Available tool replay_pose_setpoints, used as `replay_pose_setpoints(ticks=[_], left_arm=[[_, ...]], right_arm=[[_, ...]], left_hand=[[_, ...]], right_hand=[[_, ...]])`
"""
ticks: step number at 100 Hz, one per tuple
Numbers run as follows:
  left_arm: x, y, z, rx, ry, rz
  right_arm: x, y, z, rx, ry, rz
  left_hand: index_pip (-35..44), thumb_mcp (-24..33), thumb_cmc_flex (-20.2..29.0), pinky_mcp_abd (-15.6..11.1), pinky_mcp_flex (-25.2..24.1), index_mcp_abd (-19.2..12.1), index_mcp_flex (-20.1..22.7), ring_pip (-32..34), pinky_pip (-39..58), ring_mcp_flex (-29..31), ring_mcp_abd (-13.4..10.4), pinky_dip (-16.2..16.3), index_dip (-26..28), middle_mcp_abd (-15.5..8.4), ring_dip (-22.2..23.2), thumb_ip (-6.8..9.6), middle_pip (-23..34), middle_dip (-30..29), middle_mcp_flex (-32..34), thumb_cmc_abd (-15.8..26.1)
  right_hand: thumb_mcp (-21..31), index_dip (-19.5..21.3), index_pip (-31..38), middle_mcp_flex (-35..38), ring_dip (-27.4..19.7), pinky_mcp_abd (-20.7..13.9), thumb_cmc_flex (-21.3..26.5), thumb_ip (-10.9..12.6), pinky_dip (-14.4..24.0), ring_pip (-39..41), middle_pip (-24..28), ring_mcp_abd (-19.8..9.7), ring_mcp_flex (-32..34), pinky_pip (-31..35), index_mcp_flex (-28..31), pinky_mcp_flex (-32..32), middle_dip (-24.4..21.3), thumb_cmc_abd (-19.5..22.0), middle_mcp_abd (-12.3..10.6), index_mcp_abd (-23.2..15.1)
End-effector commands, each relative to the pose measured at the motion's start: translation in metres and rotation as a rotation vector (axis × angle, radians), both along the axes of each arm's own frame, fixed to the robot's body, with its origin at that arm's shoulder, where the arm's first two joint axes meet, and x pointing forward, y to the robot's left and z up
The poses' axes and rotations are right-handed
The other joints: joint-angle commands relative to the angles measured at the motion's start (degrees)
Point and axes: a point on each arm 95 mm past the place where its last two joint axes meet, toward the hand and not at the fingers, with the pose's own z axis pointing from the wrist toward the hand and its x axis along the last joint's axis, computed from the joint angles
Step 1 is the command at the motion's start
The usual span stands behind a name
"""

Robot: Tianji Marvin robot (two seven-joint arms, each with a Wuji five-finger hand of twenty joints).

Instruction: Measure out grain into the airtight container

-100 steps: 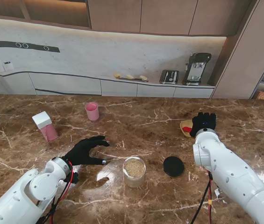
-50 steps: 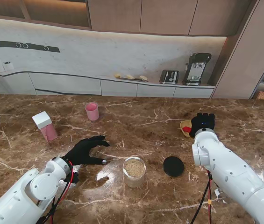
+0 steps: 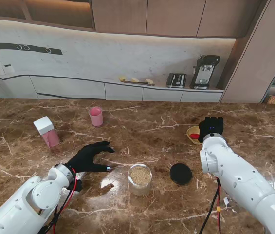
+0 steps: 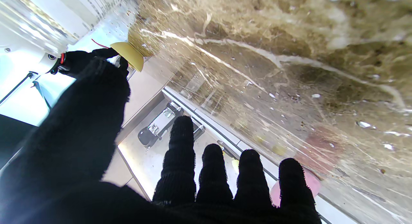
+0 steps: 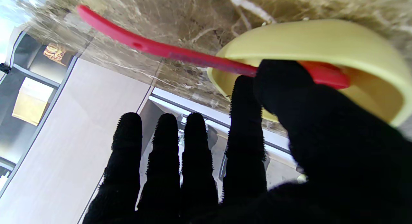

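Stand view showed the clear round airtight container (image 3: pixel 140 179), already holding pale grain, on the brown marble counter (image 3: pixel 142 129) near the robot, with its flat black round lid (image 3: pixel 181 173) lying just to the right. The left hand (image 3: pixel 89 157) hovered left of the container, fingers spread and holding nothing. The right hand (image 3: pixel 211 128) was poised over the shallow yellow bowl (image 3: pixel 192 134) farther from the robot. In the right wrist view, its fingers (image 5: pixel 167 153) were extended and apart, and the thumb lay across the red plastic scoop (image 5: pixel 167 51) resting in the bowl; no closed grip was evident. Risks from here: a thumb-only contact could let the scoop slide or tip the bowl, and a loosely held scoop could spill grain over the counter during transfer.
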Motion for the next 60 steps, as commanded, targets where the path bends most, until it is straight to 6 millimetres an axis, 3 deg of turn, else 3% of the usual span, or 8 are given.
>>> replay_pose_setpoints(ticks=[1,29,38,60], left_arm=[[-0.0017,0.0003,-0.0036,0.003,0.006,0.003],[-0.0030,0.0022,-0.0054,0.003,0.006,0.010],[-0.0032,0.0027,-0.0059,0.002,0.006,0.012],[-0.0035,0.0032,-0.0071,0.000,0.008,0.014]], right_arm=[[0.0013,-0.0027,-0.0018,0.003,0.008,-0.009],[0.0042,-0.0030,-0.0058,0.004,0.006,-0.006],[0.0046,-0.0034,-0.0075,0.000,0.001,-0.001],[0.0053,-0.0036,-0.0107,0.010,-0.030,0.005]], left_hand=[[-0.25,-1.26,0.06,0.33,-1.02,-2.09,0.05,-0.61,-1.57,-1.40,-2.89,0.93,0.35,-0.35,-0.62,1.65,-0.79,0.19,0.26,1.42],[-0.23,-1.37,-0.01,0.41,-1.04,-2.07,0.27,-0.63,-1.81,-1.41,-3.04,1.09,0.31,-0.49,-0.64,1.70,-0.83,0.17,0.27,1.74],[-0.20,-1.42,0.11,0.52,-1.03,-2.15,0.29,-0.63,-1.86,-1.40,-2.93,1.16,0.33,-0.41,-0.65,1.73,-0.81,0.18,0.33,1.65],[-0.31,-1.45,0.18,0.48,-1.02,-2.08,0.23,-0.62,-1.94,-1.28,-3.08,1.30,0.30,-0.42,-0.66,1.81,-0.72,0.31,0.56,1.82]], right_hand=[[0.57,0.35,2.25,0.71,-1.17,0.60,1.65,-2.44,0.90,-0.12,0.51,-0.30,2.00,1.15,1.87,0.29,-0.92,-1.43,-0.17,-1.63],[0.80,0.96,3.90,3.33,-1.29,0.67,1.75,-2.62,0.93,0.11,1.02,-0.57,2.75,1.75,3.71,0.70,-0.94,-2.27,-0.57,-2.62],[1.09,2.97,6.16,4.81,-1.36,0.75,1.99,-2.73,0.90,0.23,1.19,-0.75,3.37,2.12,6.06,1.03,-0.96,-2.99,-1.03,-4.53],[1.81,8.77,5.93,6.77,-1.45,0.61,2.31,-3.24,0.64,0.71,1.74,-1.01,4.83,3.70,5.81,2.06,-0.39,-4.85,-1.43,-4.84]])
